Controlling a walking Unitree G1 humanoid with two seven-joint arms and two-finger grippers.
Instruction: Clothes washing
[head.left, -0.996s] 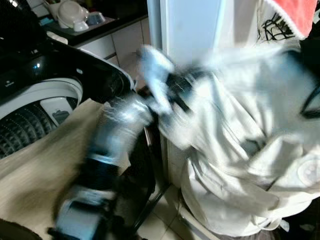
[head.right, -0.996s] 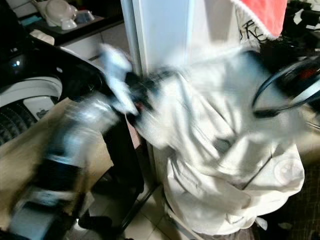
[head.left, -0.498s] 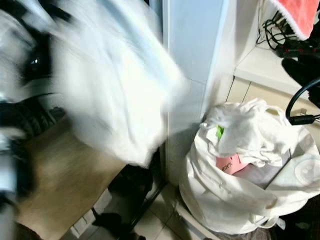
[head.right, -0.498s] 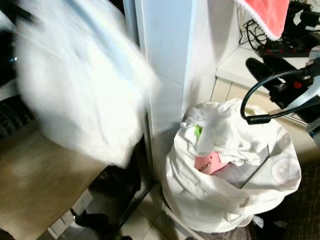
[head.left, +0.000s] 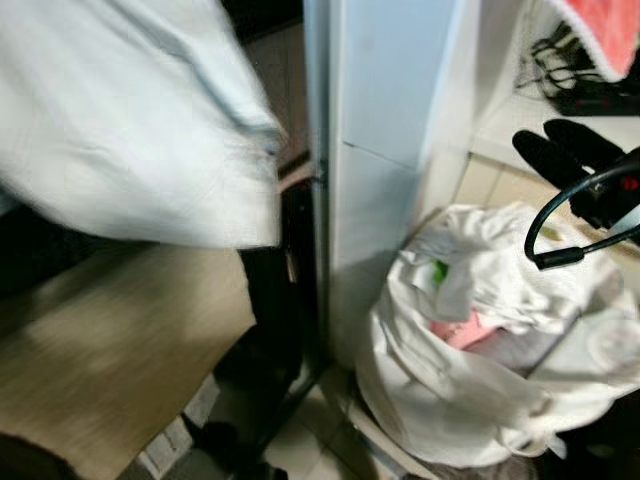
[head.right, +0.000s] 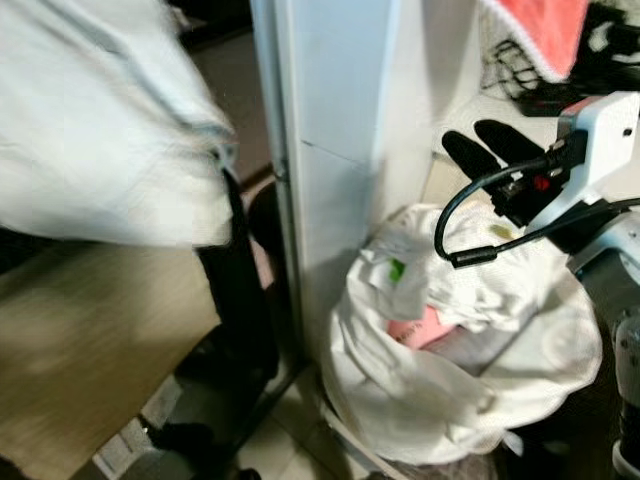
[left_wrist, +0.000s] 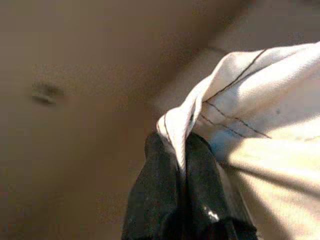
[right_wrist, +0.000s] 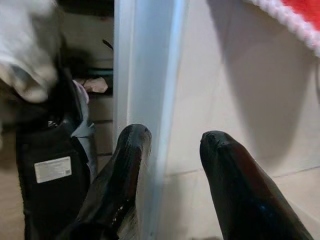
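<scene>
A big white garment (head.left: 130, 120), blurred by motion, hangs high at the left. In the left wrist view my left gripper (left_wrist: 182, 150) is shut on a fold of this white, thinly striped garment (left_wrist: 260, 100). A white laundry bag (head.left: 440, 390) stands on the floor at the right, stuffed with white clothes and a pink piece (head.left: 465, 330). My right gripper (head.right: 472, 135) hovers above the bag's far rim, apart from it. Its two black fingers (right_wrist: 127, 165) stand open with nothing between them.
A white pillar (head.left: 380, 150) rises between the garment and the bag. A beige cloth (head.left: 110, 340) covers the lower left. A red cloth with white trim (head.left: 605, 30) hangs at the top right. A black cable (head.left: 560, 215) loops off my right arm over the bag.
The white garment in my left gripper has swung further left and up. My right gripper has hardly moved above the laundry bag.
</scene>
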